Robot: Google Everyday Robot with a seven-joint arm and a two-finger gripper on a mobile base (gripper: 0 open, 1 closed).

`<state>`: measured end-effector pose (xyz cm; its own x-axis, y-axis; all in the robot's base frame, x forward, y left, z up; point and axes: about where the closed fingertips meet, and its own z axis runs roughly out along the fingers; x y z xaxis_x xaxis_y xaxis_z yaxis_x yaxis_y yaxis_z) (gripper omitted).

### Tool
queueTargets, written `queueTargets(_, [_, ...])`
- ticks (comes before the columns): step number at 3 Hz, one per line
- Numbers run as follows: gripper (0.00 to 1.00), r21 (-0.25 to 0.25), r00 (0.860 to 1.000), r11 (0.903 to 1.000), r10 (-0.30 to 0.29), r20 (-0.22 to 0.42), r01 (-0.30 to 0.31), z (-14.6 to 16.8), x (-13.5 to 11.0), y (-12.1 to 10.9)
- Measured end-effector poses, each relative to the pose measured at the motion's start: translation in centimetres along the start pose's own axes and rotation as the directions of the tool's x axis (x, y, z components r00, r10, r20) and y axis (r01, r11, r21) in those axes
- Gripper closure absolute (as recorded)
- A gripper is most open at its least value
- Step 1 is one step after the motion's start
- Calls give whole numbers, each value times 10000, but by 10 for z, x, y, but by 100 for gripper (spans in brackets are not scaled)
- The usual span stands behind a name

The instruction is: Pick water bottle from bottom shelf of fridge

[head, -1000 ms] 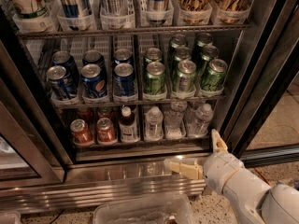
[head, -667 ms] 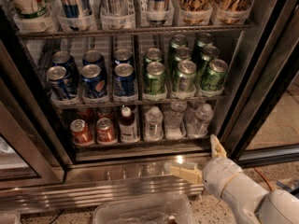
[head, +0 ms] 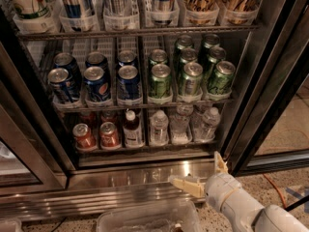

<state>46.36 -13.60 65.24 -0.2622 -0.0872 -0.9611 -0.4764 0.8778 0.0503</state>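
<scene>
Gripper [head: 203,172] has dipped, fingers [head: 186,182] spread, below the clear white-capped water bottle [head: 158,127]

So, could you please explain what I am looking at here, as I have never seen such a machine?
This is one camera view, looking down into a drinks fridge. The white arm at lower right is the robot's; its two-finger gripper is open, holds nothing, and hovers before the steel base. On the bottom shelf stand red cans, a bottle of dark reddish liquid and clear water bottles, one of which it should pick. Blue cans and green cans sit above.
</scene>
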Motion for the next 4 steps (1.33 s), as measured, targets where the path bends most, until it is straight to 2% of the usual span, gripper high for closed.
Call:
queueTargets(2, [0, 66, 9998, 9998, 207, 68, -208, 5, 9, -6])
queueTargets(4, [0, 787, 9945, 9963, 254, 1021, -336, 13, 24, -36])
